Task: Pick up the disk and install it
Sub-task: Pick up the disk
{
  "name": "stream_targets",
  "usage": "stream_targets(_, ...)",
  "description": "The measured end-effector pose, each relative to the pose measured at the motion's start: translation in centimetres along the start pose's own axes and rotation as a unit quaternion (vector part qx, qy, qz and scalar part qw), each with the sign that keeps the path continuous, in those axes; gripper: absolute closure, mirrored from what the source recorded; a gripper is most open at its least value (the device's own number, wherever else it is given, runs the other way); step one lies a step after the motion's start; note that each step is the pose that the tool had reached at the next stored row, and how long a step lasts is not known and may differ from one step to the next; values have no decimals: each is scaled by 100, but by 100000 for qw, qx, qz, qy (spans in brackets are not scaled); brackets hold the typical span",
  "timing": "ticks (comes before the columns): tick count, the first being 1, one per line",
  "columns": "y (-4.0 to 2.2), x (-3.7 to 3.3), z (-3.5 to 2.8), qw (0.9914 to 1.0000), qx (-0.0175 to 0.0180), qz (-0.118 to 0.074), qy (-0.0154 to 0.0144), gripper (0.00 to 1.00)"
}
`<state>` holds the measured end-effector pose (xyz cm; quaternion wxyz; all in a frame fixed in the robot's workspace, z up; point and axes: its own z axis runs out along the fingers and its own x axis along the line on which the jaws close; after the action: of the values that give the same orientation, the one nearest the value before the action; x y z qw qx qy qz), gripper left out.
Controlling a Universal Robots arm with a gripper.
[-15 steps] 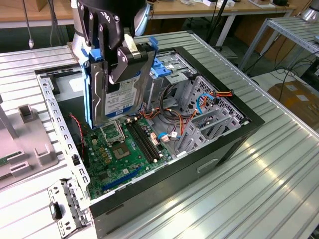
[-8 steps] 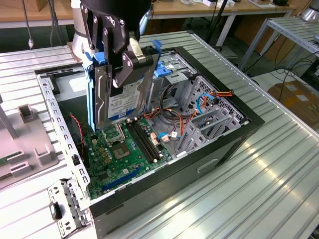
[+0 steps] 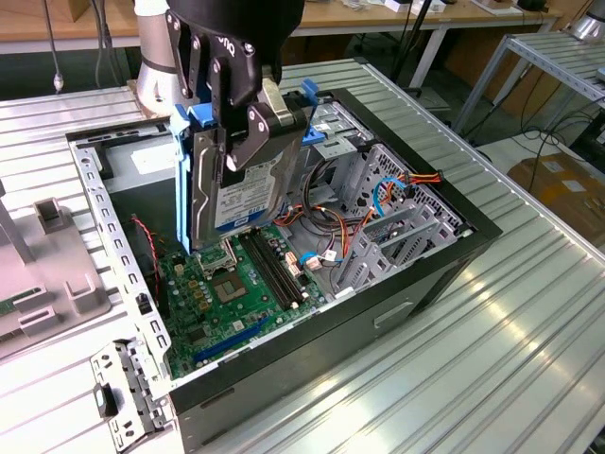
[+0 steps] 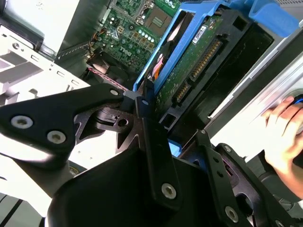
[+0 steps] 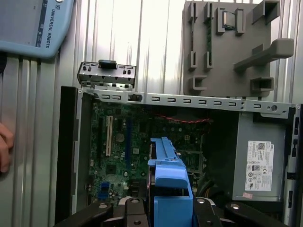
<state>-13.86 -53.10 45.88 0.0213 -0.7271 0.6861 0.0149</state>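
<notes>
Holding the disk [image 3: 248, 203] on edge, our claw [image 3: 234, 128] clamped tight around it, we hang it above the open computer case [image 3: 473, 227], probably to clear the cables [image 3: 326, 184].

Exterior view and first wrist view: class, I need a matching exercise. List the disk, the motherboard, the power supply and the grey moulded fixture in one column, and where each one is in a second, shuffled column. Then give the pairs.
1. disk
2. motherboard
3. power supply
4. grey fixture

A. flat on the floor of the open case
B. on the table, outside the case
C. upright in the shut gripper, over the case
D. at one end of the case, white sticker showing

Pairs: 1-C, 2-A, 3-D, 4-B.
</notes>
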Motion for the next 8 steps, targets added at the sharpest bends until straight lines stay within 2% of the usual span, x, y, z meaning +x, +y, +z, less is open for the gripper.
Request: stream_targets(8, -75, 26, 5, 100000, 2, -3, 0, 64)
